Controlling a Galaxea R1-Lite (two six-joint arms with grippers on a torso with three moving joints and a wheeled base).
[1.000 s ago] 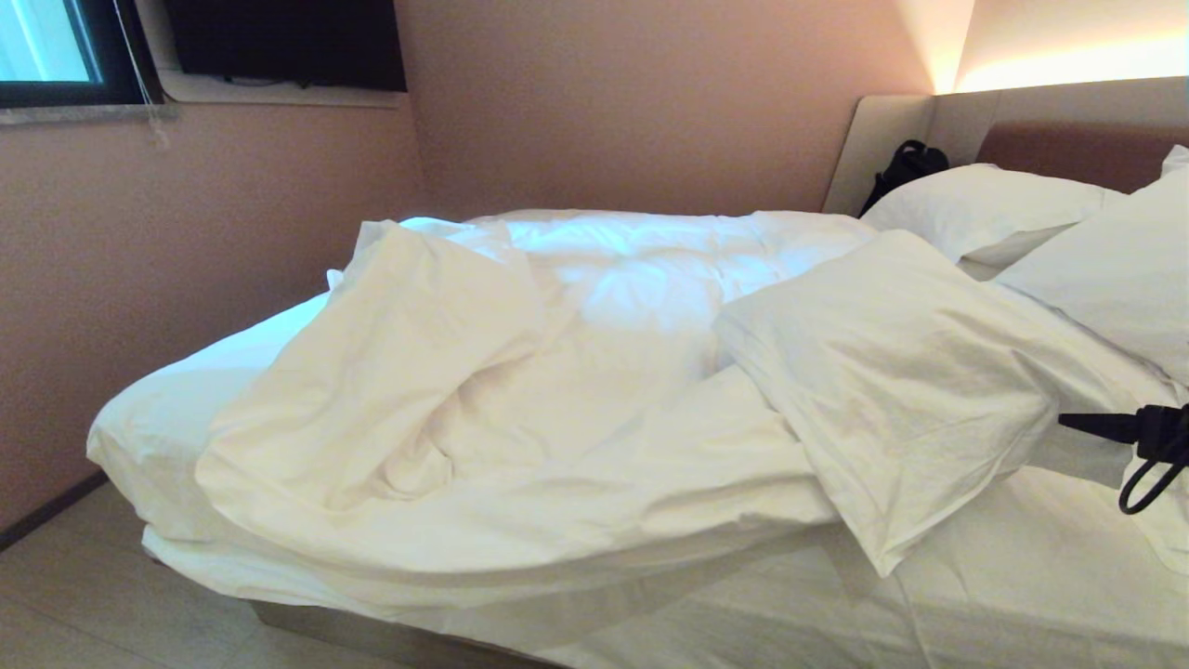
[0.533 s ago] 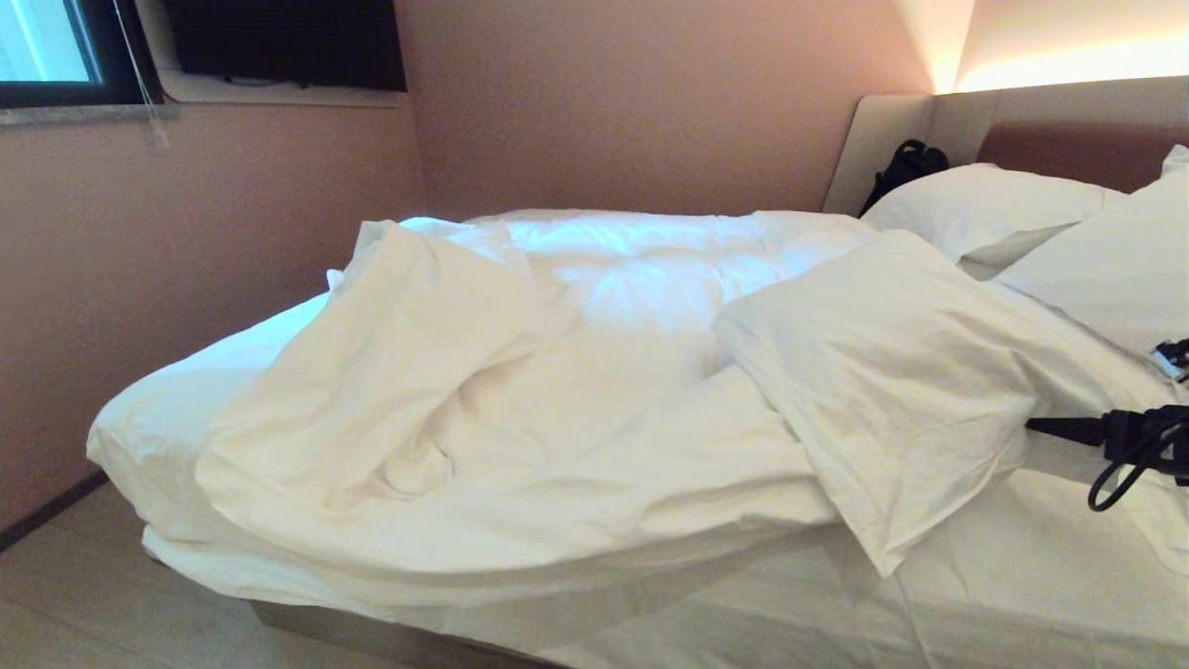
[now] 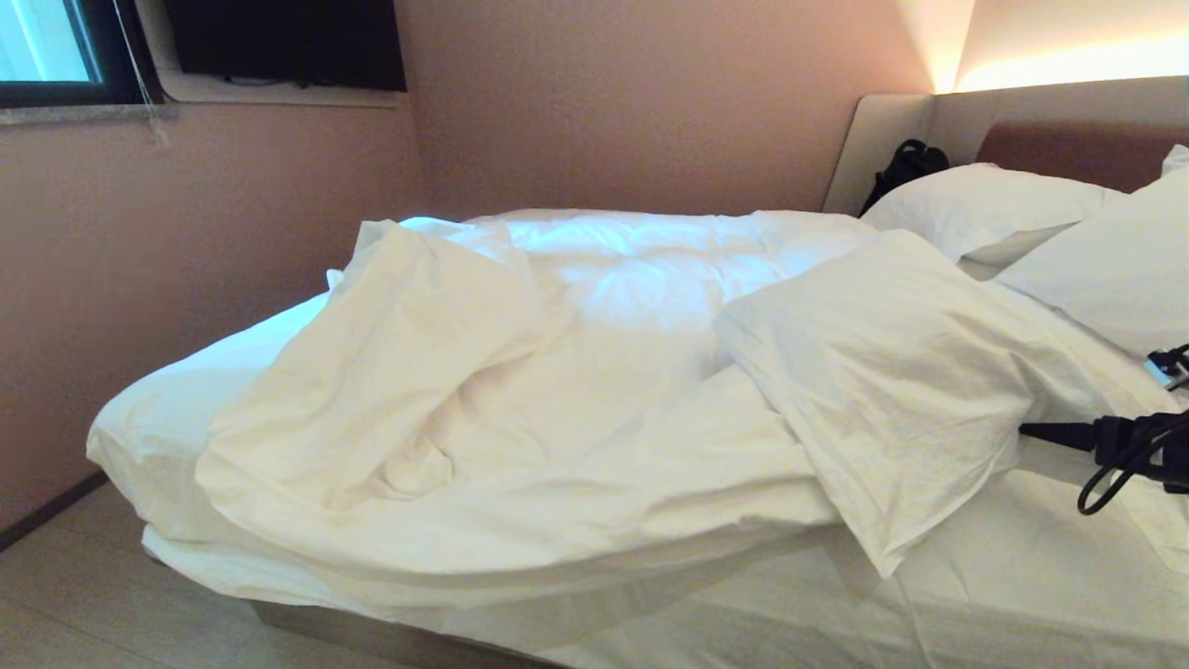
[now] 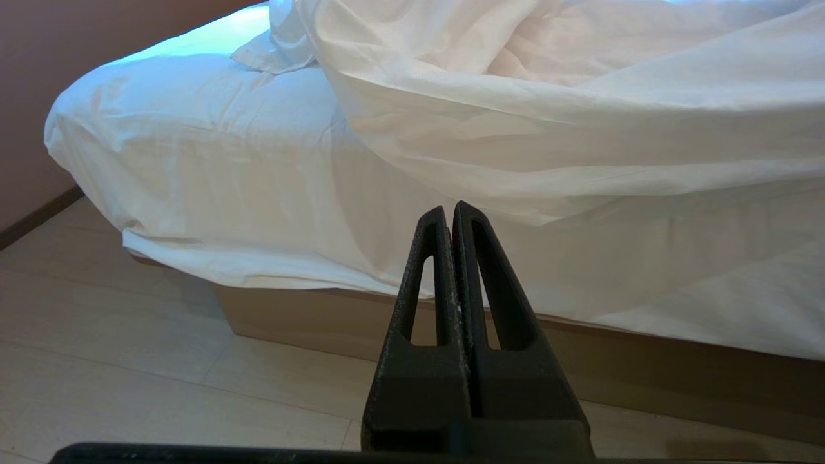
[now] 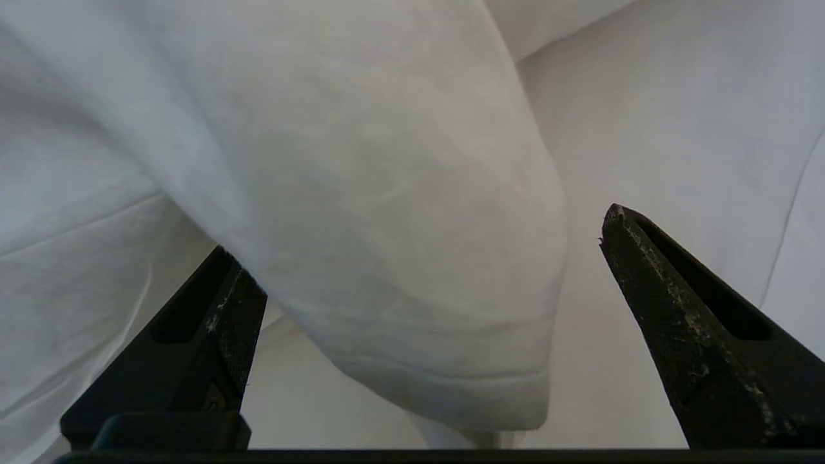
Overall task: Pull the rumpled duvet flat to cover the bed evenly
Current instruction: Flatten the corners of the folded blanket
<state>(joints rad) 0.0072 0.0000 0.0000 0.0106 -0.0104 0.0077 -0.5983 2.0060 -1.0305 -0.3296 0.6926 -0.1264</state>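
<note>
The duvet (image 3: 520,390) lies bunched in a heap across the middle and foot of the bed (image 3: 1022,595), folded back on itself, with bare sheet showing at the near right and at the foot corner on the left. One thick folded corner flops toward the near right, short of the pillows (image 3: 985,209) by the headboard.

And here is the right gripper (image 3: 1045,432), coming in from the right edge of the head view, level, pointed straight at that folded corner. In the right wrist view its jaws stand wide apart and the rounded, hemmed corner of the duvet sits right between them, one finger partly under the cloth. Nothing is pinched yet.

The left gripper (image 4: 451,212) hangs low beside the bed, over the floor (image 4: 129,361), jaws pressed together and holding nothing. Parked, by the look of it.

So the step in hand looks like the grab. To do it well, push in deep enough that the jaws take the hem and the padding behind it, not just a loose skin of cover that would slip out. Clamp firmly, lift a little so the fold clears the layers under it, then draw toward the bare sheet in one steady pull, not a jerk.
</note>
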